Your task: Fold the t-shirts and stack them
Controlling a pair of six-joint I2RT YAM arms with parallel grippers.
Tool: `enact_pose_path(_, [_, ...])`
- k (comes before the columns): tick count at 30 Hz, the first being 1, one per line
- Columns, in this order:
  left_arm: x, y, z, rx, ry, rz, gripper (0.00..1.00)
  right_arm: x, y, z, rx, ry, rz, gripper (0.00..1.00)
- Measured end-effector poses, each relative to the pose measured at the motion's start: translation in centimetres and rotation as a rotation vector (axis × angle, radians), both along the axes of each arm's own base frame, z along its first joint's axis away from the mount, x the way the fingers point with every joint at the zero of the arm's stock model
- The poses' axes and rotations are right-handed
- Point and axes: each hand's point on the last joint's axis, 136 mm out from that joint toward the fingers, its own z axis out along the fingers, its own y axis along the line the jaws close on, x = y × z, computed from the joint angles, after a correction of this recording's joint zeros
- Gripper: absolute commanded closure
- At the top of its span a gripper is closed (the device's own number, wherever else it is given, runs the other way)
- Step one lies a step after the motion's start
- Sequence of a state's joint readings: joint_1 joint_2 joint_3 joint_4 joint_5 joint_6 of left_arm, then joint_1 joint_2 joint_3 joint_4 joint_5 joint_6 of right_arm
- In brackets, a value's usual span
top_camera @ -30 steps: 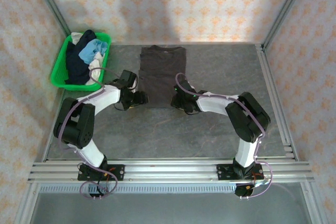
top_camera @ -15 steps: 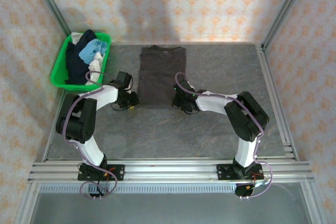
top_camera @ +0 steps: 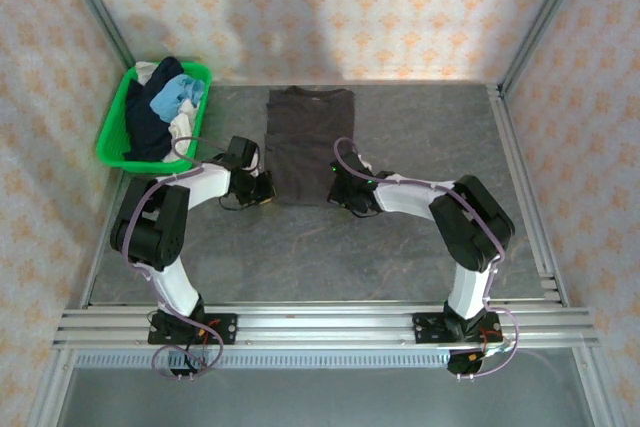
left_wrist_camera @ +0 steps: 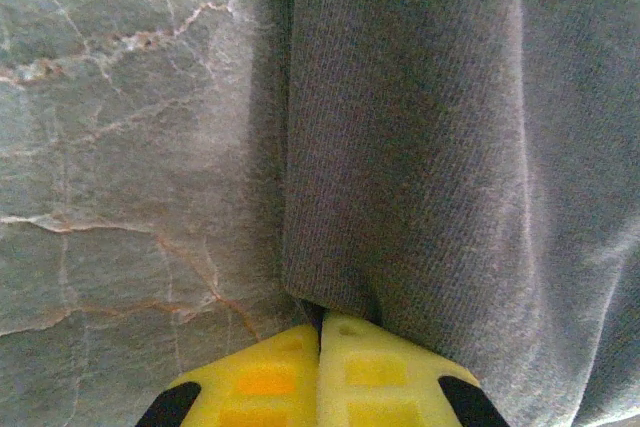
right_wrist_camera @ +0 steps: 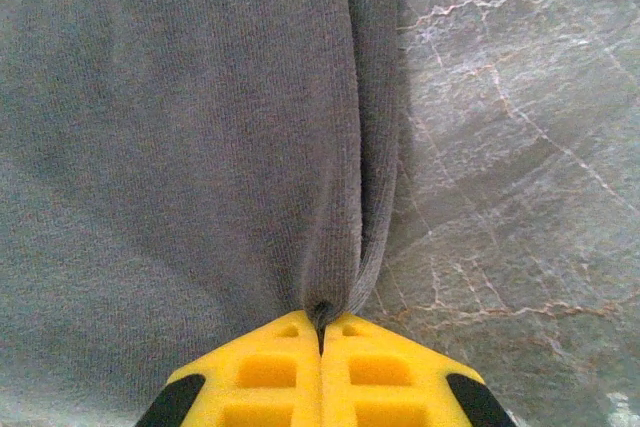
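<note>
Top external view: the grey marble table (top_camera: 400,247) carries a dark brown-grey t-shirt (top_camera: 308,142), spread flat from mid-table to the far edge. A green basket (top_camera: 108,137) at the far left corner holds the navy, light blue and cream t-shirts (top_camera: 165,107), bundled. The left gripper (top_camera: 265,191) pinches the spread shirt's near left corner and the right gripper (top_camera: 338,194) its near right corner. Each has its jaws pressed together on cloth.

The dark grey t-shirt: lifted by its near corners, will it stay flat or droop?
Likely floppy: the dark grey t-shirt puckers where the right gripper pinches it. Its hem would probably sag between that and the left gripper.
</note>
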State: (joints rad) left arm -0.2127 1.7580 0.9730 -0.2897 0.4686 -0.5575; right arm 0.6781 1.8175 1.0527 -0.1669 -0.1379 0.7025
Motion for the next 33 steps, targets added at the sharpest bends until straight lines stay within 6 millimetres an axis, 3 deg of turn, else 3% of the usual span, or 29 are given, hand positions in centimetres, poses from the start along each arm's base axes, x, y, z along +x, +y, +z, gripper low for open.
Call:
enact_pose_path(4, [-0.2, 0.1, 0.0, 0.003, 0.007, 0.000, 1.00, -0.1, -0.2, 0.1, -0.005, -0.005, -0.004, 1.00])
enact_pose_path(8, [-1.8, 0.5, 1.4, 0.006, -0.008, -0.001, 1.00, -0.7, -0.9, 0.8, -0.006, -0.012, -0.009, 1.00])
enact_pose_path(12, [-3.4, 0.6, 4.0, -0.017, -0.065, -0.019, 1.00, -2.0, -1.6, 2.2, 0.014, -0.026, -0.004, 1.00])
enact_pose_path(18, [-6.6, 0.5, 5.1, -0.053, -0.083, -0.052, 1.00, -5.0, -1.0, 3.9, 0.001, -0.016, 0.060, 1.00])
enact_pose_path(20, [-7.7, 0.7, 6.1, -0.059, -0.098, -0.053, 1.00, -6.0, -1.0, 5.1, 0.014, -0.028, 0.076, 1.00])
enact_pose_path(27, [-9.5, 0.7, 12.6, -0.105, -0.253, -0.069, 1.00, -7.4, -2.6, 11.1, 0.080, -0.111, 0.052, 1.00])
enact_pose_path(33, [-7.6, 0.1, 16.9, -0.108, -0.318, -0.074, 1.00, -5.8, -2.8, 16.8, 0.081, -0.203, 0.003, 1.00])
